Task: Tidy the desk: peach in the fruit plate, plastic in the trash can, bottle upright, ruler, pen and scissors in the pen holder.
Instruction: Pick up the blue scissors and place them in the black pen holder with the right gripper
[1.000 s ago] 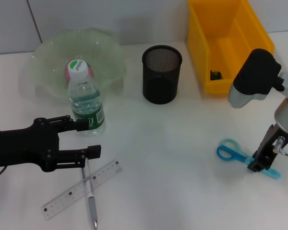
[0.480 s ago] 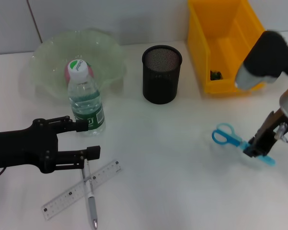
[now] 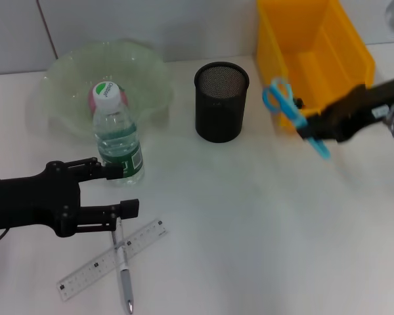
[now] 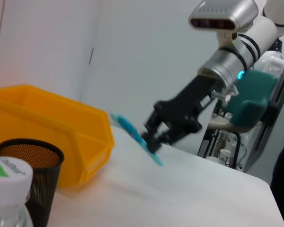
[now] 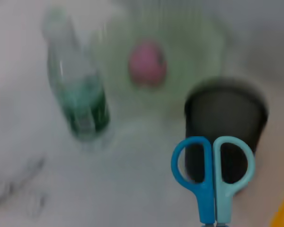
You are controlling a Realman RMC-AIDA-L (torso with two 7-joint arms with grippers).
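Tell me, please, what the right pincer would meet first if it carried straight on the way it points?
That can't be told for sure: the right pincer, shut on the scissors, is near the black mesh pen holder, but their height relative to its rim is unclear.

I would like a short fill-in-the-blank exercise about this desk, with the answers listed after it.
1. The right gripper holds the blue ____ in the air, near the black pen holder.
2. The bottle stands ____ in front of the fruit plate.
3. The pen lies across the ____ beside the left gripper.
4. The peach lies in the ____.

Answers: scissors; upright; ruler; fruit plate
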